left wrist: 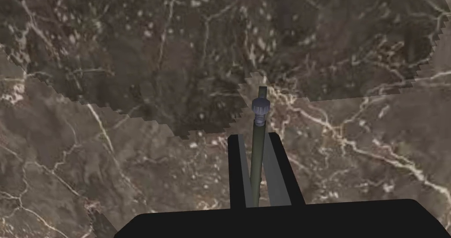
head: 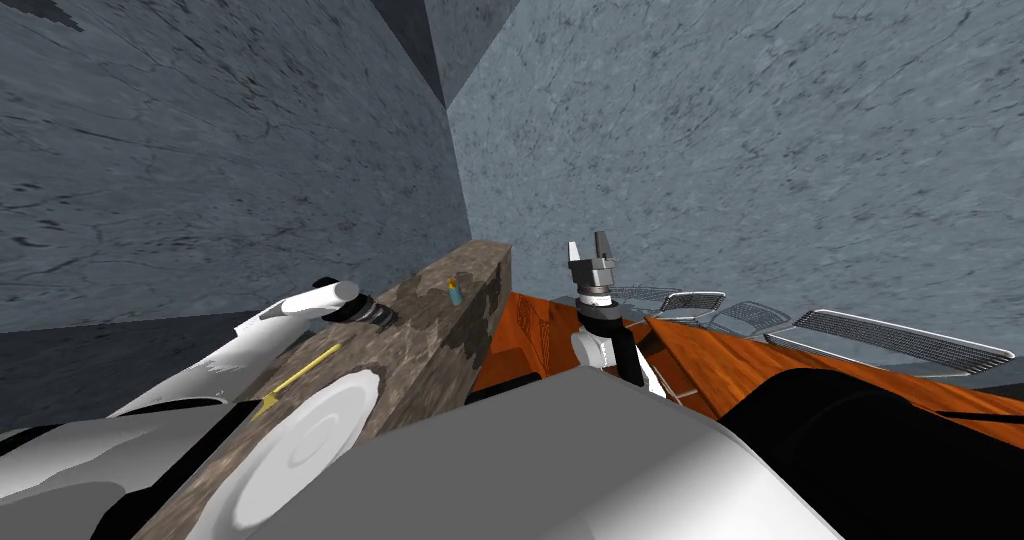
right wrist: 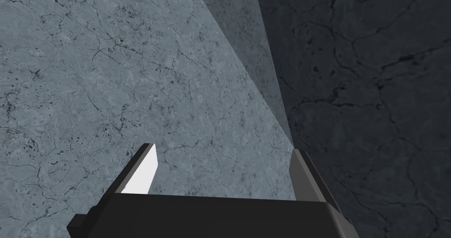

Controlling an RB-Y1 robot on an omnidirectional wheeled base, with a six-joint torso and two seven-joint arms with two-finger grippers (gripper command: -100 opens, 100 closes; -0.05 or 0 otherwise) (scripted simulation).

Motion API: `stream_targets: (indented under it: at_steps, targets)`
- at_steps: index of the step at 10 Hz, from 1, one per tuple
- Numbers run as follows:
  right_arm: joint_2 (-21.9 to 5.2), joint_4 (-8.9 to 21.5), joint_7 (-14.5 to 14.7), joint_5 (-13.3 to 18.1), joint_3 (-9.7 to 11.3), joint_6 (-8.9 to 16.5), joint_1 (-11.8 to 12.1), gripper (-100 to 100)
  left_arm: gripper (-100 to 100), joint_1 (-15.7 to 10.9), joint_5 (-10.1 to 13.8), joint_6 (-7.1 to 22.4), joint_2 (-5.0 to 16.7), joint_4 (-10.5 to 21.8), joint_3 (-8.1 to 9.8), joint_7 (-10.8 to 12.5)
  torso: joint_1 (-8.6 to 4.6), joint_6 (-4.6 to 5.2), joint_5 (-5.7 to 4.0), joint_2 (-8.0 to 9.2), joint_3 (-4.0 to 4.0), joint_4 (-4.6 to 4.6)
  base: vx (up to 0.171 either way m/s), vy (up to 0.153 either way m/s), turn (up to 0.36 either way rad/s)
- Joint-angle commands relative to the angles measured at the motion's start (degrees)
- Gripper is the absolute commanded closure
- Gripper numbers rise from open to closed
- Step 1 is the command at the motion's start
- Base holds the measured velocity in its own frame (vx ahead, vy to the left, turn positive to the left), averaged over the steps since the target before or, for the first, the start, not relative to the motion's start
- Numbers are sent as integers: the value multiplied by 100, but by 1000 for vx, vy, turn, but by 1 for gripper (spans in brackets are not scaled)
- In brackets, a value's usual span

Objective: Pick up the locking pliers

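Left claw: my left gripper (left wrist: 254, 137) is clamped tight on the thin olive shaft of the locking pliers (left wrist: 259, 109).
Pliers: pinched between the fingers, grey knurled knob just past the fingertips, over the brown marble counter (left wrist: 110, 160).
Right claw: my right gripper (head: 597, 252) is raised, fingers spread wide.

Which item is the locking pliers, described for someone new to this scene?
Find the brown marbled counter. Over it, the left gripper is shut on the locking pliers. Seen edge on, they are a thin olive-green bar ending in a grey knurled knob, unlike the round white plate and the yellow stick lying there.
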Motion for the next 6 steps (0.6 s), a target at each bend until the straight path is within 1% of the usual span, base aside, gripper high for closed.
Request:
stream_targets:
  at_steps: [1,2,4,5,6]
  targets:
    - [0,0,0,0,0,0,0,0,100,6,146,19,19,-51,-163,34,0,0,0,0,0,0,3,-2,-28]
    - [0,0,0,0,0,0,0,0,100,25,384,-148,286,-145,-399,89,3,-2,-1,4,3,2,35,-31,67]
    - [0,0,0,0,0,0,1,0,100,25,723,-148,317,-145,-743,89,-5,-10,-5,-1,0,1,30,-28,49]
    - [0,0,0,0,0,0,0,0,100,43,895,-315,584,-238,-919,144,-1,-7,-1,2,0,-1,26,-28,76]
    - [0,0,0,0,0,0,1,0,100,43,1068,-315,615,-238,-1100,144,0,-18,-7,1,3,3,39,-35,68]
